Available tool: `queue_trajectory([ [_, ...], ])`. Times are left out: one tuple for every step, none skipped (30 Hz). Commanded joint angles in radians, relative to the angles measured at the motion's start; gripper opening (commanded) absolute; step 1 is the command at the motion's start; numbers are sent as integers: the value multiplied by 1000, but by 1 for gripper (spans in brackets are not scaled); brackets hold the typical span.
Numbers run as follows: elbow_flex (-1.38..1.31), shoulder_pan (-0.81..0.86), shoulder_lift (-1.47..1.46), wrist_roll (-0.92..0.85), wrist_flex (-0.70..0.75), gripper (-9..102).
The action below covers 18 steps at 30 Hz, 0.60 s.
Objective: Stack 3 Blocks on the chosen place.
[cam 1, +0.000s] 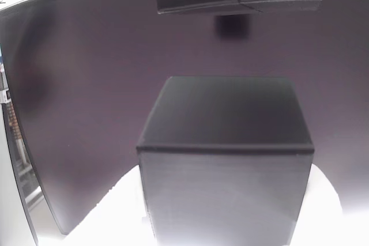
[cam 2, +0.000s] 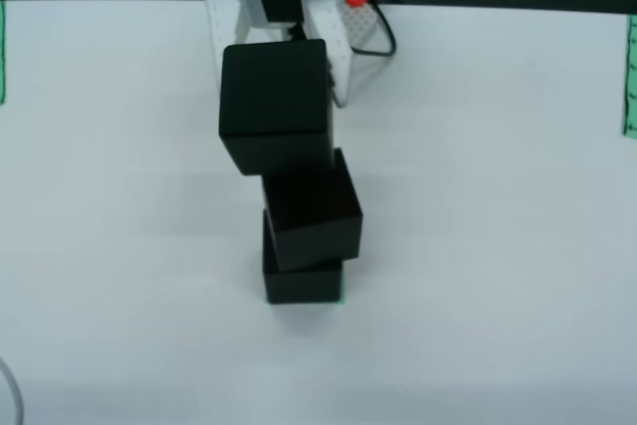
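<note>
**Three black blocks at the green patch, top block between white fingers**

Item 1, top block [cam 2: 276, 97]: matte black cube, upper centre of the view from above. It overlaps the block beneath it and sits shifted toward the upper left; whether it rests on that block or hangs just above cannot be told. In the view that rides on the gripper the same cube [cam 1: 225, 165] fills the lower centre, with white finger surfaces at both lower corners.

Item 2, middle block [cam 2: 314, 211]: black cube at frame centre, turned slightly against the one below.

Item 3, bottom block [cam 2: 299, 281]: black cube just below centre, mostly covered by the middle one.

Item 4, green patch [cam 2: 341, 298]: a thin green sliver at the lower right edge of the bottom block; the rest is hidden.

Item 5, gripper [cam 2: 274, 57]: white, reaching down from the top centre of the view from above, its fingers [cam 2: 333, 47] on either side of the top block and grasping it.

Item 6, table [cam 2: 498, 246]: white surface under everything.

Item 7, green strip [cam 2: 629, 77]: at the right edge, well apart from the stack.
</note>
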Motion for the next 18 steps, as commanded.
queue_trajectory([
  [12, -12, 14, -14, -97, 18],
  [17, -17, 5, -18, -115, 18],
  [17, -20, -8, -18, -121, 18],
  [17, -25, -21, -18, -129, 18],
  [17, -28, -38, -18, -144, 18],
  [18, -31, -57, -18, -166, 18],
  [21, -34, -75, -18, -186, 18],
  [26, -35, -92, -20, -206, 18],
  [32, -37, -107, -23, -227, 18],
  [38, -38, -123, -31, -249, 18],
  [48, -38, -137, -35, -272, 18],
  [57, -37, -150, -43, -295, 18],
  [66, -35, -164, -48, -316, 18],
  [74, -35, -176, -49, -336, 18],
  [80, -35, -190, -52, -353, 18],
  [84, -37, -201, -52, -373, 18],
  [91, -38, -213, -52, -388, 18],
  [95, -38, -224, -54, -399, 18],
])
